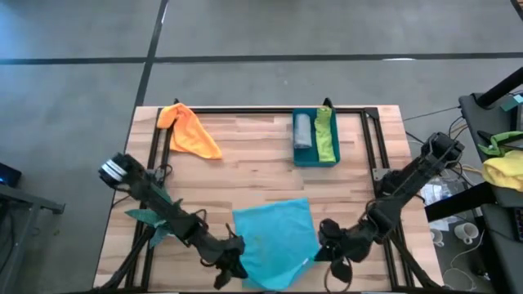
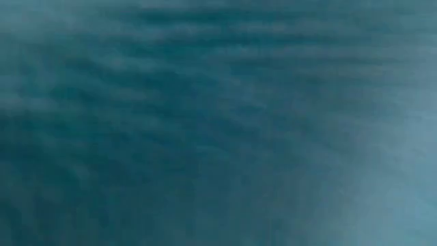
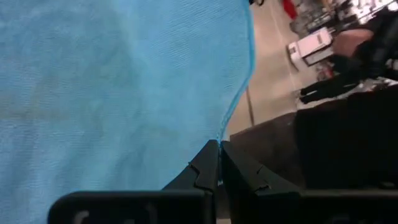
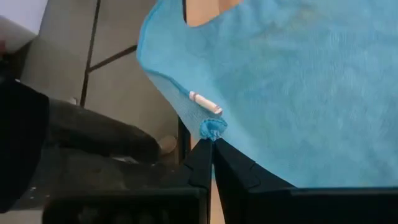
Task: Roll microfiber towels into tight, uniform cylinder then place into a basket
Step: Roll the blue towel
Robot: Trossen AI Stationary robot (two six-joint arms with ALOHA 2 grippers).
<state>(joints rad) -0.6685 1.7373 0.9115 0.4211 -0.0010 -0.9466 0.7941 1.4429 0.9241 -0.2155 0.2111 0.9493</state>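
The turquoise towel (image 1: pixel 274 238) is spread near the table's front edge, between my two grippers, and it fills the low view (image 2: pixel 218 123). My left gripper (image 1: pixel 235 260) is shut on its near left part, my right gripper (image 1: pixel 320 251) on its near right part. An orange towel (image 1: pixel 188 131) lies crumpled at the far left. The teal-blue basket (image 1: pixel 315 161) stands at the far middle with a grey roll (image 1: pixel 302 131) and a lime green roll (image 1: pixel 326 135) lying side by side in it. My left gripper pinches the turquoise towel's hemmed edge (image 3: pixel 221 134) between its two shut fingers, at their free ends. The cloth spreads away from the fingers in a smooth sheet. My right gripper pinches a small bunched bit of the towel's edge (image 4: pixel 212 128) between its fingertips, close to a white tag (image 4: pixel 205 102). The cloth fans out from there and sags between the grippers.
Bare wood lies between the turquoise towel and the basket. Black frame rails (image 1: pixel 377 147) run along the table's sides. A yellow and green cloth heap (image 1: pixel 502 167) sits off the table at the right. In the left wrist view a person stands in the room beyond.
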